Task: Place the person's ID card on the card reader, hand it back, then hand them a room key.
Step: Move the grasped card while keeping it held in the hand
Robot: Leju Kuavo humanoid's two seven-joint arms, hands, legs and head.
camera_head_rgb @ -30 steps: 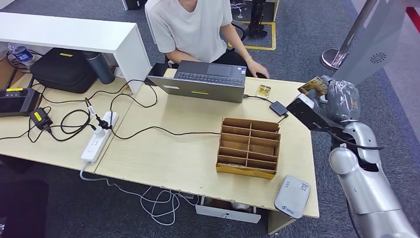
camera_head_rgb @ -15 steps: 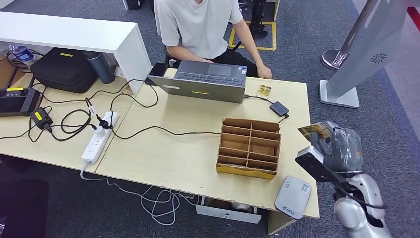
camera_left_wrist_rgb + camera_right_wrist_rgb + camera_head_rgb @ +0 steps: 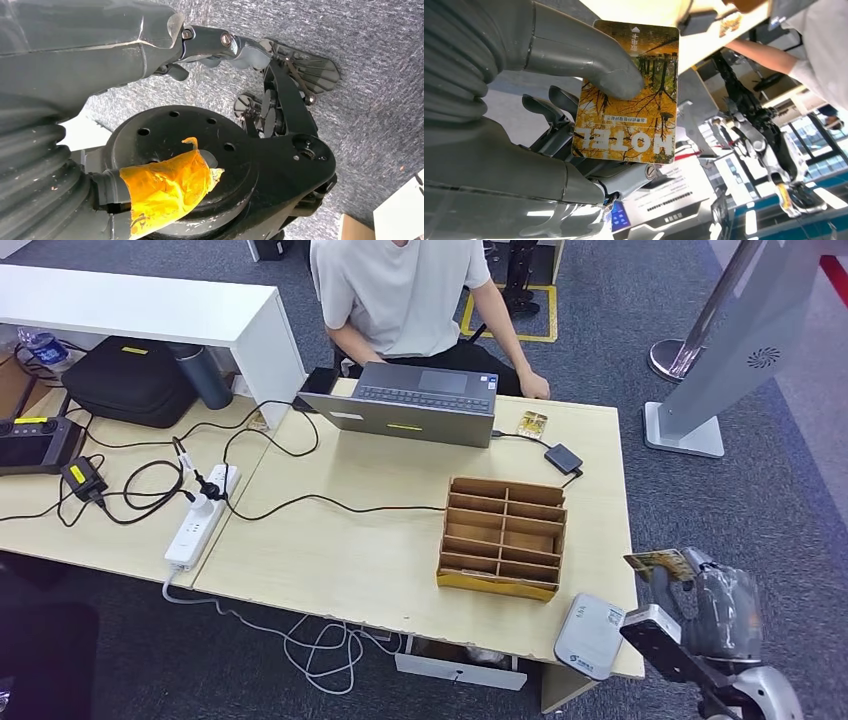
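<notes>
The right hand [image 3: 718, 608] sits at the lower right of the head view, beyond the desk's right edge and over grey carpet, and it grips a key card [image 3: 658, 563] that sticks out toward the upper left of the hand. In the right wrist view the thumb [image 3: 589, 60] presses on the face of the same card [image 3: 626, 95], a yellow-and-black picture of trees with the word HOTEL printed on it, while dark fingers [image 3: 546, 107] lie behind it. The left hand [image 3: 220, 47] appears in the left wrist view above grey carpet, its fingers reaching out with nothing between them, so it holds nothing. On the desk [image 3: 330, 550], a white card reader [image 3: 590, 636] lies at the lower right corner, just left of the right hand and just below a brown cardboard organiser [image 3: 503, 537] with open compartments. A second yellow card [image 3: 532, 424] lies on the desk near the upper right, beside a grey laptop [image 3: 415, 405], and a small dark adapter [image 3: 563, 458] lies just below and right of it. A person in a white shirt [image 3: 400, 290] sits at the top centre behind the laptop, one hand [image 3: 533, 386] resting on the desk's far edge. At the left of the frame a white power strip [image 3: 200, 517] lies among black cables, with a black bag [image 3: 130, 380] at the upper left
</notes>
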